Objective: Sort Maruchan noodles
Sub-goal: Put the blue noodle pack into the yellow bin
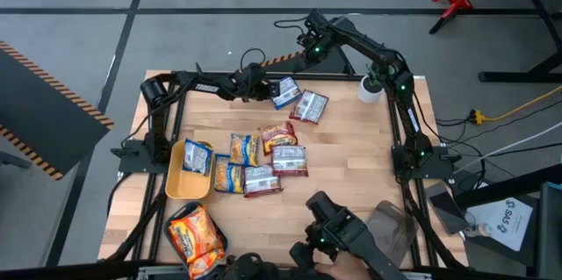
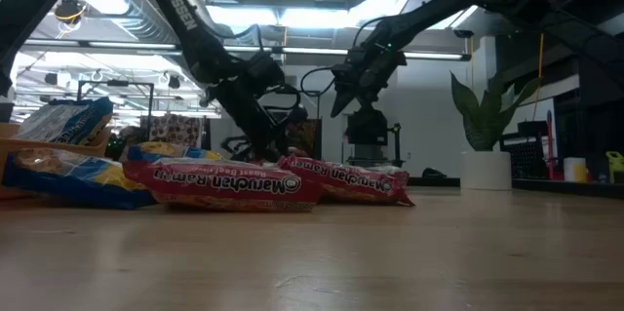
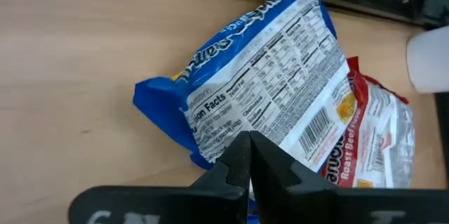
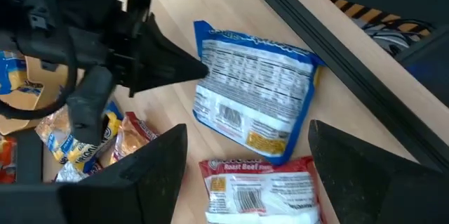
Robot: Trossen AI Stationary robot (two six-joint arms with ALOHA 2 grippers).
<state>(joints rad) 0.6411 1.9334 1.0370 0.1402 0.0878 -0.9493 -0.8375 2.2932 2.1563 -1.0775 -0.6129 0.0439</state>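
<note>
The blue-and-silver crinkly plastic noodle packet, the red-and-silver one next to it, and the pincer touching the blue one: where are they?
Blue-and-silver crinkly plastic noodle packet [image 4: 254, 92]: right wrist view, printed back panel.
Red-and-silver crinkly plastic noodle packet [image 4: 261, 190]: right wrist view, barcode side.
Left pincer [image 3: 250, 155]: left wrist view, shut tips on the blue packet's edge.
</note>
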